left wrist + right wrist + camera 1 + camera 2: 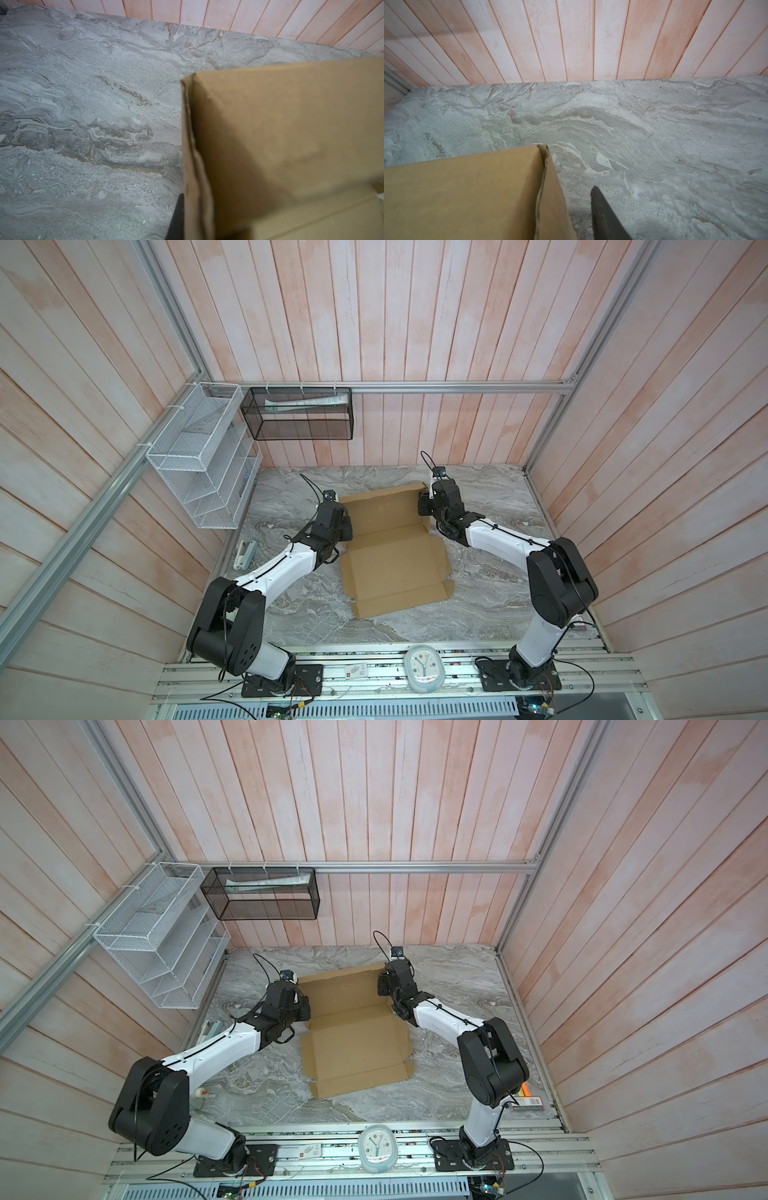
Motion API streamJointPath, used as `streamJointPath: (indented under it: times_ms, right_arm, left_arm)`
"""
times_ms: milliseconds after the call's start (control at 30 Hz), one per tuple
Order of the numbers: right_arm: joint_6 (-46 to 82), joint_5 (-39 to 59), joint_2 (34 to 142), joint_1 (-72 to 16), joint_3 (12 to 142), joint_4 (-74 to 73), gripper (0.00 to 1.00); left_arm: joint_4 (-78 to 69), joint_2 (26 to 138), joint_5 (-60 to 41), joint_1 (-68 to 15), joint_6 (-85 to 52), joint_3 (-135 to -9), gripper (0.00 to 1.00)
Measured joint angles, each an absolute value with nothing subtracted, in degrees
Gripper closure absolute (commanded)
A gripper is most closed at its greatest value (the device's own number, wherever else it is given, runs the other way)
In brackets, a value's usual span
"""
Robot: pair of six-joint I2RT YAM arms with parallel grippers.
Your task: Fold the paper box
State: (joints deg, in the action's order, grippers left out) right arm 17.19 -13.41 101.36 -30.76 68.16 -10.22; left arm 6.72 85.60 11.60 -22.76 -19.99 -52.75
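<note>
Right wrist — finger (604,216) beside paper box (467,197), apart

Left arm (286,566) and right arm (498,539): white tapered links between rounded black joint housings (557,576), each on a black base plate (309,676). Black cables (272,568) run along the white links. Left gripper (345,529) and right gripper (424,506): black, each with a small camera (329,495) above. Round holes (249,651) dot the left shoulder housing.

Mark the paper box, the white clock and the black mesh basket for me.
paper box (395,568): in a top view, on its flat middle panel.
white clock (424,666): in a top view, on its face.
black mesh basket (299,430): in a top view, on its front mesh wall.
</note>
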Motion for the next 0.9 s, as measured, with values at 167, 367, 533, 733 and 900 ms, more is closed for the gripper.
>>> streamJointPath:
  times_ms: [167,367,533,733,900]
  right_arm:
    - [17.19,-12.01,99.22,-30.76,67.42,-9.04,0.46]
    - [17.58,-10.24,94.04,-30.74,63.86,-8.93,0.44]
    - [17.98,-8.62,89.97,-30.72,59.46,-8.75,0.44]
    - [17.98,-7.60,85.52,-30.72,54.74,-8.03,0.44]
    - [18.04,-7.14,82.81,-30.26,51.83,-7.27,0.44]
  left_arm:
    - [7.11,86.80,11.94,-22.46,-19.99,-52.82,1.00]
    - [7.86,87.79,12.29,-22.13,-19.99,-53.78,1.00]
    - [8.23,88.84,12.29,-22.02,-19.94,-55.22,1.00]
    - [9.80,90.91,12.27,-21.76,-19.73,-57.10,1.00]
    - [11.11,92.53,12.27,-21.71,-19.68,-58.08,1.00]
